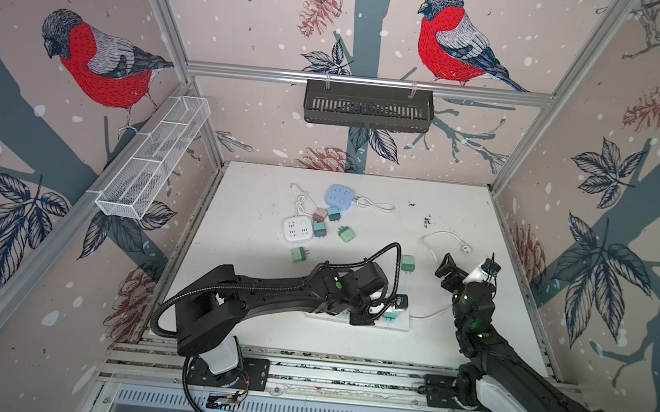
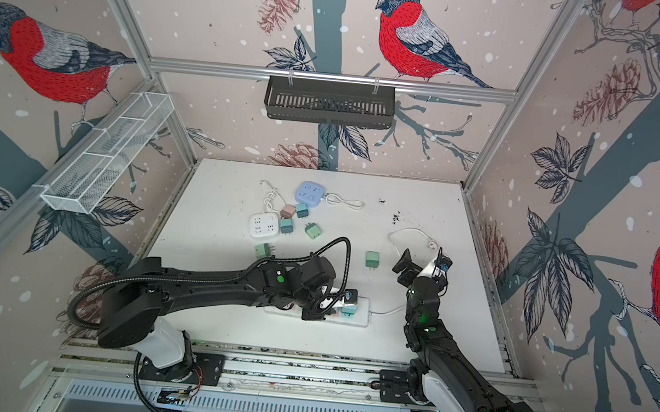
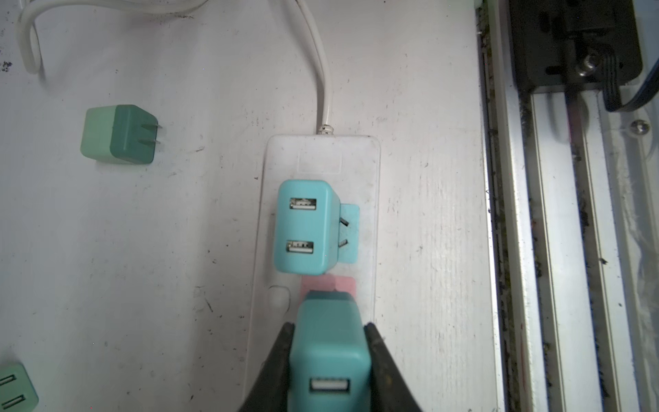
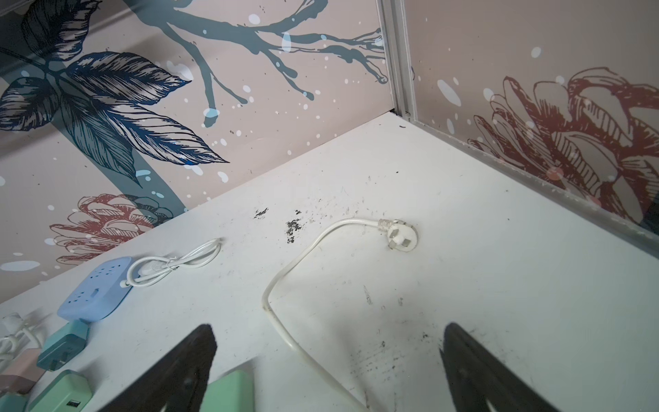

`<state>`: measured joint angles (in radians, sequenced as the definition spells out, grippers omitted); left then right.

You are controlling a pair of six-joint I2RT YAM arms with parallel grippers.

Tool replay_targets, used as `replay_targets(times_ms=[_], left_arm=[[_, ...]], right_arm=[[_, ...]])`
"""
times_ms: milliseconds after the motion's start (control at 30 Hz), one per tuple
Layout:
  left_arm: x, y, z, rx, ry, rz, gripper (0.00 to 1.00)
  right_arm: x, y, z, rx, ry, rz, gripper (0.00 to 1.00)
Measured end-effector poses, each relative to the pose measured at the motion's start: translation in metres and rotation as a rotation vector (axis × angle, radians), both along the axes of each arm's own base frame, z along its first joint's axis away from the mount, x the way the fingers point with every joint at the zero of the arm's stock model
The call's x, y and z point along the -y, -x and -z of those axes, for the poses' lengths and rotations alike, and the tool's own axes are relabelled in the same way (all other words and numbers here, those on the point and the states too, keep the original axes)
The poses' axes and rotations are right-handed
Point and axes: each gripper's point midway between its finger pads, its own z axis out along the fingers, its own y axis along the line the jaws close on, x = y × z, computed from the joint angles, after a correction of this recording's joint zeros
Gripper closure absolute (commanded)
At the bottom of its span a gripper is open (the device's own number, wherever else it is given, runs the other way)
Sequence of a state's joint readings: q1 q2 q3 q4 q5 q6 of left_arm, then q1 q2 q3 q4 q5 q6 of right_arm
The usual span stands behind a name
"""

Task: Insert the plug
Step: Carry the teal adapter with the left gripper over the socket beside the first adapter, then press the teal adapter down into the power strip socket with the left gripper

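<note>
Black left tool is clenched on the teal plug, with one finger on each side wall of the body. The plug's single USB port faces the left wrist camera. The plug stands over the white power strip, directly above a pink patch on the strip's face. The body hides the prongs, so whether they are seated cannot be told.

Just beside it on the strip stands a second teal adapter, its two USB ports facing up. A teal patch with two dark angled marks shows at its side. Near the cable end the strip carries a faint rectangular outline, and any lettering there is too faint to read. A white cable leaves that end.

A green adapter lies on its side on the bench, apart from the strip, with two prongs bare. In both top views the strip lies near the front edge of the bench.

The right tool is released, jaws wide apart, grasping nothing, raised above the bench. Ahead of it a white cord ends in a flat wall plug. Farther back lie a blue socket block and a white socket block, with small adapters between and around them. Any print on these is too small to read.
</note>
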<state>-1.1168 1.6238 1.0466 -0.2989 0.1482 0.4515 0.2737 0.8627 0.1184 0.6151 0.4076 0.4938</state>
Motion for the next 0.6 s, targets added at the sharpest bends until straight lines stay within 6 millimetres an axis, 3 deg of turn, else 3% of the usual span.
replay_targets(times_ms=[600], left_arm=[[0.0073, -0.0074, 0.0094, 0.003, -0.033, -0.013, 1.0]], right_arm=[[-0.0053, -0.0015, -0.0018, 0.008, -0.008, -0.03, 0.0]])
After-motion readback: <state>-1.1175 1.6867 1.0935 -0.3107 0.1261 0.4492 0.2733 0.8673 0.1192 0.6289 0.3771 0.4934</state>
